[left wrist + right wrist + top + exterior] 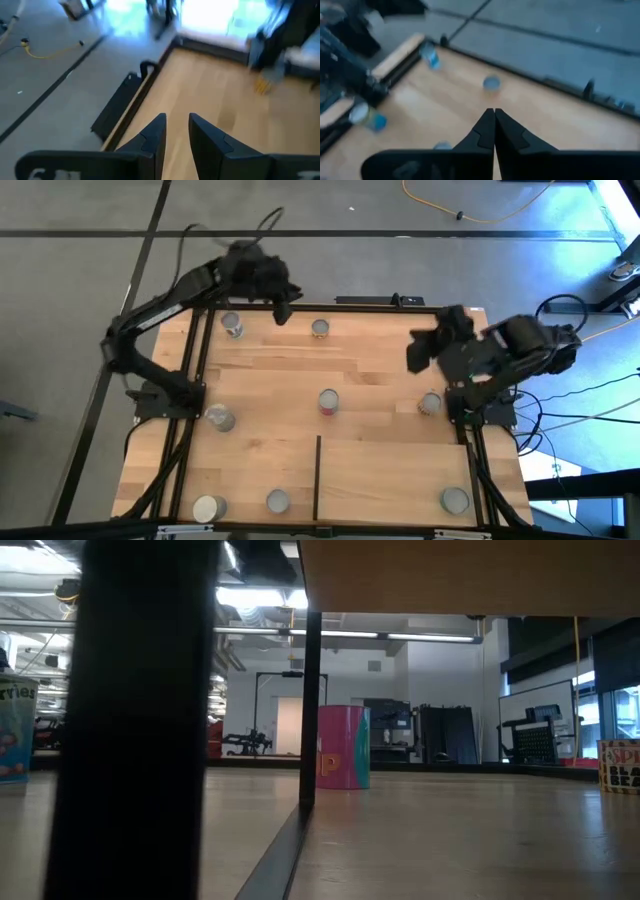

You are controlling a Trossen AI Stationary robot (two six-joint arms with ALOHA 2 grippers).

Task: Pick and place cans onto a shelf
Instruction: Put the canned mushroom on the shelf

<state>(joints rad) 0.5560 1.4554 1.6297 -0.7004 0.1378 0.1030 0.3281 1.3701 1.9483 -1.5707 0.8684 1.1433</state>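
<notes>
Several small round cans stand upright on the wooden table: two at the far edge (232, 326) (319, 328), a red-sided can (328, 402) mid-table, and others along the left side and near edge. The shelf (390, 480) is the light-wood panel at the near right, with one can (455, 500) on it. My left gripper (283, 308) (177, 134) hangs open over the far edge between the two far cans, with nothing between its fingers. My right gripper (415, 355) (494, 125) is shut and empty, up over the table's right part.
A black strip (317, 475) edges the shelf's left side; in the low view it is an upright post (308, 710) with the pink can (343, 747) behind it. A can (430, 403) stands by the right arm's base. Black frame rails run along the table's sides.
</notes>
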